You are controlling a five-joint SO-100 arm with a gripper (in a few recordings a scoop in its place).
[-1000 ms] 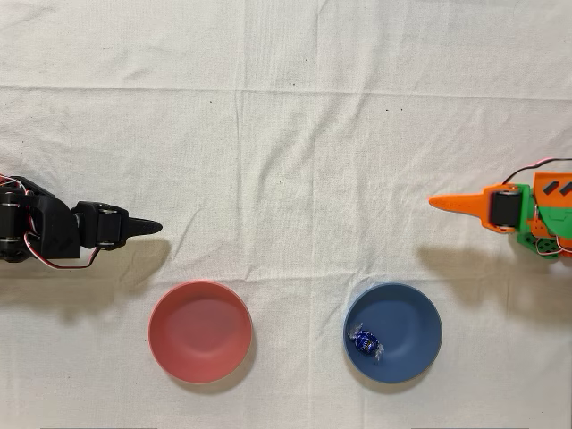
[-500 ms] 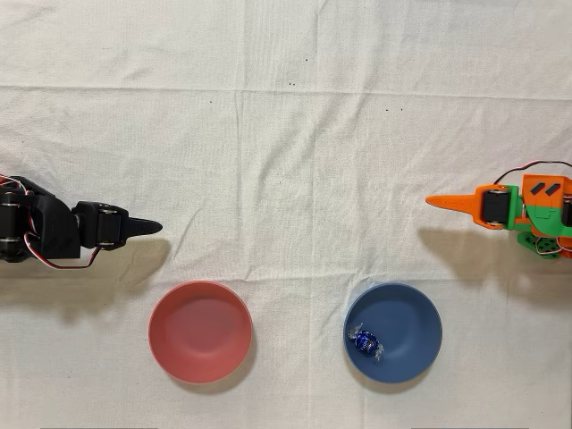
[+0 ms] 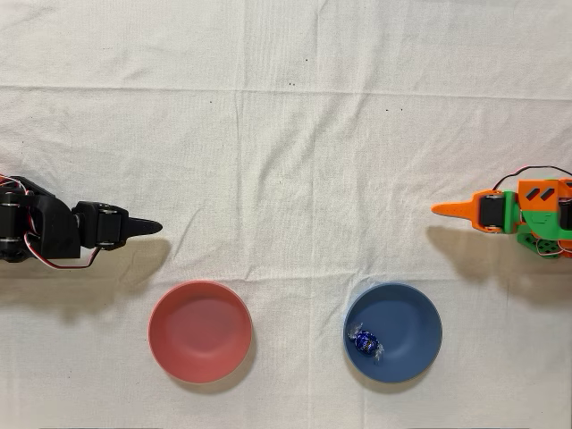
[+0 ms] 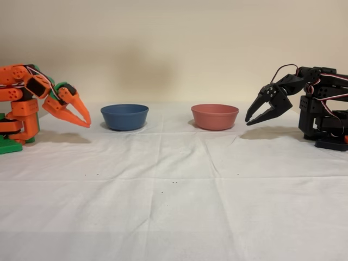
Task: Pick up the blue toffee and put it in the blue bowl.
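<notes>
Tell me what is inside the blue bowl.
In the overhead view, the blue toffee lies inside the blue bowl, near its left rim. In the fixed view, the bowl's wall hides the toffee.

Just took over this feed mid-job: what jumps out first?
The blue toffee already lies inside the blue bowl, near its left rim in the overhead view. A red-pink bowl sits to its left. The orange gripper hangs above the cloth, apart from both bowls, holding nothing.

One blue toffee (image 3: 365, 340), one blue bowl (image 3: 413, 308), one red-pink bowl (image 3: 199, 332), two arms, one white cloth (image 3: 286, 134)
</notes>
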